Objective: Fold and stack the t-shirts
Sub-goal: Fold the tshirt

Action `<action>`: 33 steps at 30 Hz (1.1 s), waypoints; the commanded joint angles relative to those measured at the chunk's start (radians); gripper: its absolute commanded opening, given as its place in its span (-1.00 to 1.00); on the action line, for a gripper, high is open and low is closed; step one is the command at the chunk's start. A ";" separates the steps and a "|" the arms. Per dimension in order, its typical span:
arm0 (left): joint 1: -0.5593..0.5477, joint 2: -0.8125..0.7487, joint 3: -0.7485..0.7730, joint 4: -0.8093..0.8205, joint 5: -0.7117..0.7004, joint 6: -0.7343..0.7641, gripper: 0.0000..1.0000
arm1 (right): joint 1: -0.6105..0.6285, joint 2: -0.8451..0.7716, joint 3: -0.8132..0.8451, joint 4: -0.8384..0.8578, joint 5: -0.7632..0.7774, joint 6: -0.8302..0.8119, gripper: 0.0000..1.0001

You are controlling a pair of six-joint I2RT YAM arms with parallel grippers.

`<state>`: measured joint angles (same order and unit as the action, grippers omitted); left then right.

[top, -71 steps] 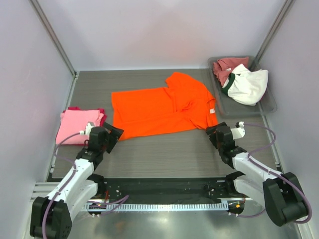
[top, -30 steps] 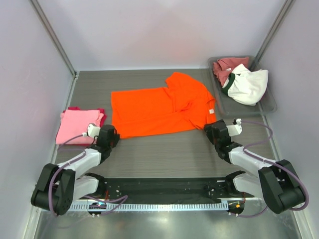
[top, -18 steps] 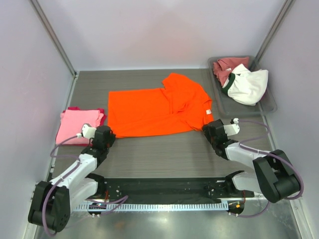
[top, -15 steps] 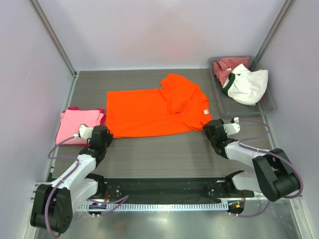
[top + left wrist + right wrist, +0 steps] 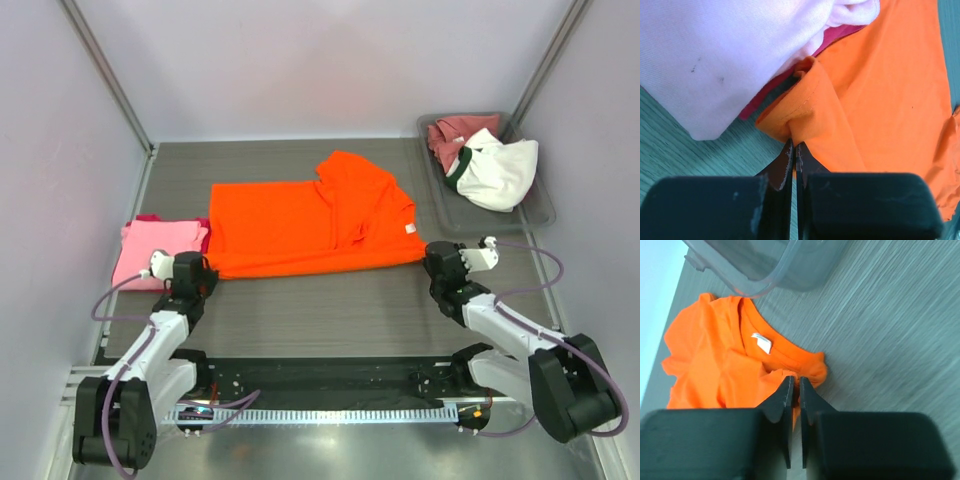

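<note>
Grey wood-grain table enclosed by pale lavender walls.

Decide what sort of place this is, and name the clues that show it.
Probably a robot test cell, not a home: plain pale panels enclose a grey table, robot arms are bolted at its edge, and t-shirts fill a tray.

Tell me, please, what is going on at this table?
A robot is working on the orange t-shirt spread flat on the table. The left tool is shut on its near-left corner, right beside the folded pink t-shirt, and the right tool is shut on its edge near the collar. A white t-shirt and a rose-red t-shirt lie crumpled in the tray at the far right, not yet folded.
</note>
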<state>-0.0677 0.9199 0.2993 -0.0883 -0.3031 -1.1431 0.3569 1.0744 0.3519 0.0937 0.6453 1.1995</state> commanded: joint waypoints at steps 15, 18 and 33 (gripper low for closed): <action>0.016 0.043 0.017 0.022 0.022 0.062 -1.00 | 0.062 -0.162 -0.034 -0.181 -0.094 -0.012 0.12; 0.016 0.042 0.020 0.018 0.016 0.066 -1.00 | 0.108 -0.122 -0.060 -0.135 -0.116 0.060 0.08; 0.016 0.016 0.023 -0.005 0.013 0.074 -1.00 | 0.214 0.116 -0.013 -0.017 -0.058 0.198 -0.02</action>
<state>-0.0578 0.9478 0.2993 -0.0887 -0.2779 -1.0893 0.5644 1.1603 0.3077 0.0540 0.5404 1.3487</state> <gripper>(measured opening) 0.006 0.495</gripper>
